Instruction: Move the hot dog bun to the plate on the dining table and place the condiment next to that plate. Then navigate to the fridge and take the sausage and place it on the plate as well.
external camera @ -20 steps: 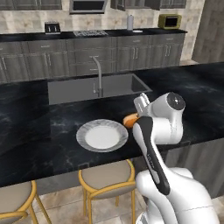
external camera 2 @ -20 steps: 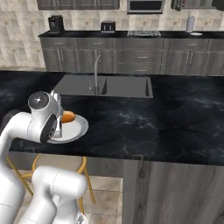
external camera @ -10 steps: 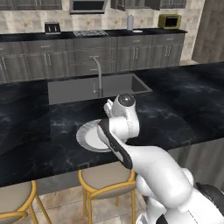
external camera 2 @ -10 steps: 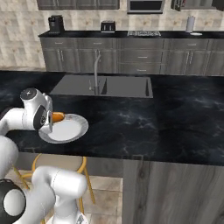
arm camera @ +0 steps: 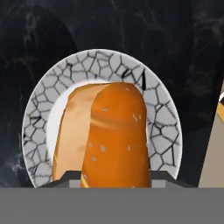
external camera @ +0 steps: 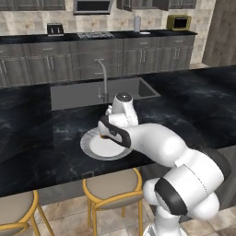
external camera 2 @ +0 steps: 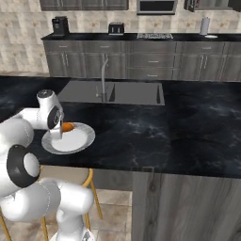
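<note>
The pincer (arm camera: 114,177) grips the oblong orange-tan hot dog bun (arm camera: 107,135) directly above the round plate with its grey marbled rim (arm camera: 162,118) on the near edge of the black marble bench (external camera: 37,138). The bun looks unreleased; no condiment or sausage is visible.

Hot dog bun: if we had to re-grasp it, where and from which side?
Across its narrow width near one end, from above, as the claw holds it now over the plate. The hot dog bun is oblong with rounded sides, so the short axis fits the fingers; the long axis probably would not.
</note>
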You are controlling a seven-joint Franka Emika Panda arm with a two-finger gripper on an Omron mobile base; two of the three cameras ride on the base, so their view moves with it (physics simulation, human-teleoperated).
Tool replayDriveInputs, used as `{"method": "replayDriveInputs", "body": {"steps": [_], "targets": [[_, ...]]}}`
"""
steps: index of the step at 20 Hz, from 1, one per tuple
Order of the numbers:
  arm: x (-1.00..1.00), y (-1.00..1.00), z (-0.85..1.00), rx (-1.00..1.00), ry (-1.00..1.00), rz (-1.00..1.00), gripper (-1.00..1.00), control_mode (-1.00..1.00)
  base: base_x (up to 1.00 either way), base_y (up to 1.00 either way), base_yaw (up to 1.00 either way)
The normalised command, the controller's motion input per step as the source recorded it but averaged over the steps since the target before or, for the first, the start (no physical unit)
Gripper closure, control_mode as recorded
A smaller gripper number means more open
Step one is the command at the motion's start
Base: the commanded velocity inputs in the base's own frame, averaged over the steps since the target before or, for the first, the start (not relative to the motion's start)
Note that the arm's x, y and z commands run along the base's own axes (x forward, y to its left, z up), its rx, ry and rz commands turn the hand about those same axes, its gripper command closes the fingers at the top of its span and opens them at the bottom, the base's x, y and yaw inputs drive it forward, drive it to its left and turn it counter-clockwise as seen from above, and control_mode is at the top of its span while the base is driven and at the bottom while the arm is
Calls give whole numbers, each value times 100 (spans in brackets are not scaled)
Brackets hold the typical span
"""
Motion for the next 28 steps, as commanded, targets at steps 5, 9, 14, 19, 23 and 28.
{"method": "replayDriveInputs", "body": {"steps": [5,9,14,19,23,28], "targets": [[2,0,-26,0,1,0,100,-100,0,0,0],[4,0,-43,0,3,0,100,-100,0,0,0],[8,0,-40,0,2,0,100,-100,0,0,0],[10,0,-32,0,1,0,100,-100,0,0,0],[11,0,-20,0,0,0,100,-100,0,0,0],[15,0,-14,0,0,0,100,-100,0,0,0]]}}
